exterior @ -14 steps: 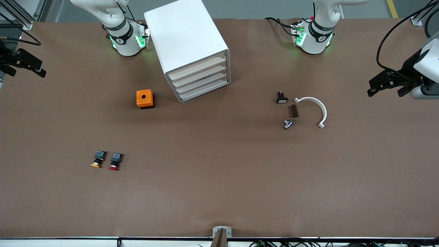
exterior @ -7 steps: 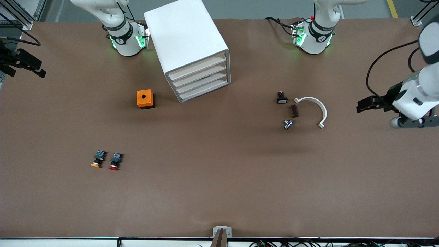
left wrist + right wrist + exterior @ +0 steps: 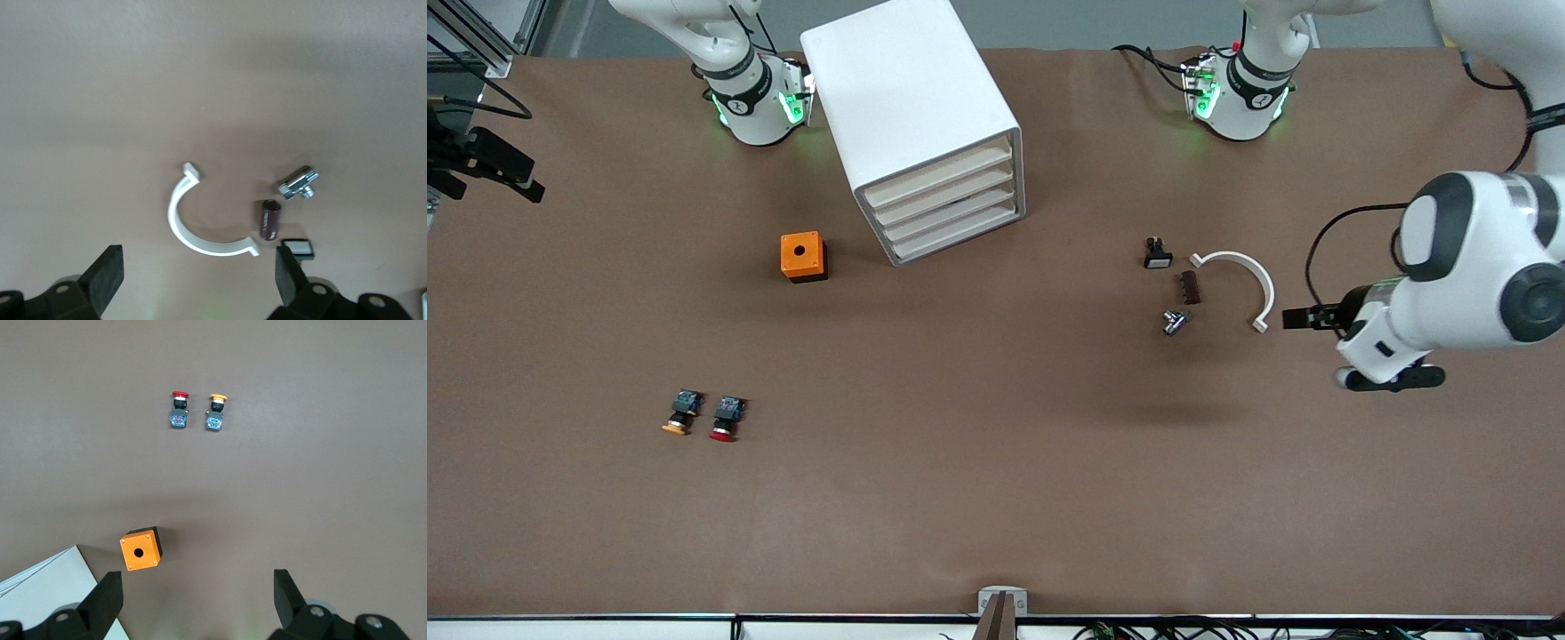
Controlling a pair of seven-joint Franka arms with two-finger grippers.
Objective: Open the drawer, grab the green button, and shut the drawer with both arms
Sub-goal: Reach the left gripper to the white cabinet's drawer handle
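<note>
The drawer [image 3: 953,216] sits shut in the white cabinet [image 3: 911,124], one of four cream fronts alike, so the green button is not visible anywhere (presumably inside). In the front view, the left arm has swung in from the table's edge and lowered; its left gripper [image 3: 1303,317] now hangs beside the white curved clamp [image 3: 1249,284], still well apart from the cabinet. The right gripper [image 3: 494,169] has stayed parked at its own end, waiting.

The left wrist view shows the fingers [image 3: 105,277] spread wide and empty above the clamp, a brown cylinder [image 3: 269,219] and a metal fitting [image 3: 298,184].

The right wrist view shows its fingers [image 3: 107,600] spread too — over the orange box [image 3: 141,549], with the red-capped button [image 3: 179,409] and orange-capped button [image 3: 215,411] farther off. Opening has not begun.
</note>
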